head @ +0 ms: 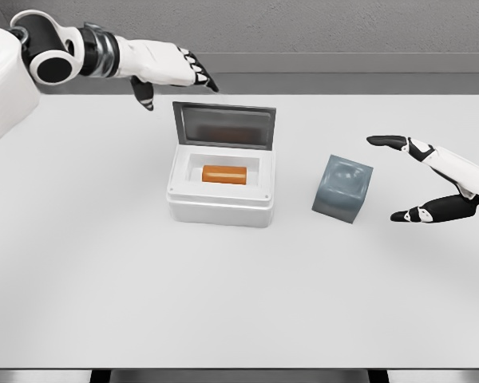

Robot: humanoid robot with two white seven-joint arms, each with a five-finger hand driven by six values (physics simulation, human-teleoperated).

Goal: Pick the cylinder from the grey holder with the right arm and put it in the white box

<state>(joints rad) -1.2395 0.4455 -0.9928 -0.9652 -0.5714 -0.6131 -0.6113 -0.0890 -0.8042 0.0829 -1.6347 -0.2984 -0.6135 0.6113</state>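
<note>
Right hand (431, 179), cut off by the frame edge, spread beside grey holder (342, 188).

Right hand (439, 179) cut off at the picture's right edge past the fingers (wrist and arm out of view), worktop (239, 303) corners clipped at the lower edge, grey holder (342, 188) interior too murky to read

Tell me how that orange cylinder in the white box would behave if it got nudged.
The orange cylinder lies on its side, so it would probably roll. The white box walls sit close around it, so it likely stops quickly. Its smooth, even surface suggests something rigid and perhaps slippery.
</note>
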